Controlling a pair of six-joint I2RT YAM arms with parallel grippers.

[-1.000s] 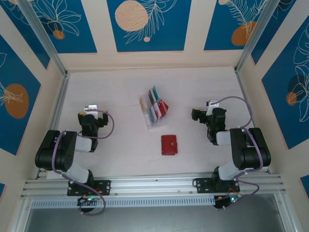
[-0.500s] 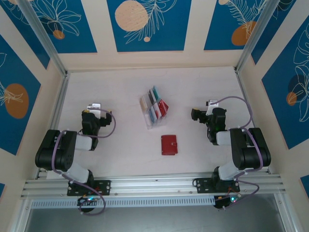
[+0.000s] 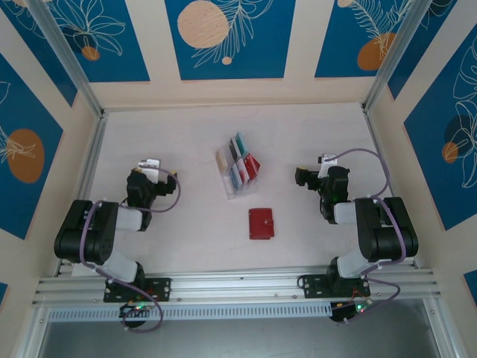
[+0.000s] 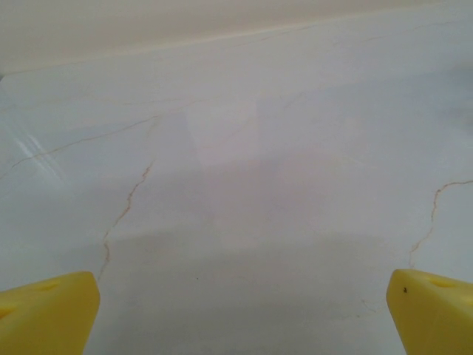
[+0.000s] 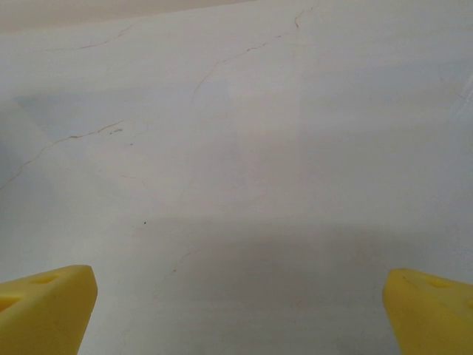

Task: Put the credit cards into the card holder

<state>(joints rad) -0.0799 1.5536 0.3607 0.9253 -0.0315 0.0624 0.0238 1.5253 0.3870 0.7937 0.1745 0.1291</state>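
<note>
The credit cards, teal, red, blue and pale ones, stand in a clear slotted rack at mid table. The card holder, a small red square wallet, lies shut and flat just in front of the rack. My left gripper hovers well to the left of both. In its wrist view the left gripper is open, yellow fingertips wide apart over bare table. My right gripper sits to the right of the rack. The right gripper is open too, holding nothing.
The white marbled table is walled by beige and blue panels at the back and sides. Aluminium rails run along the left and right edges. Both arm bases stand at the near edge.
My left gripper has shifted slightly right. The right arm, the rack and the wallet have not moved.
</note>
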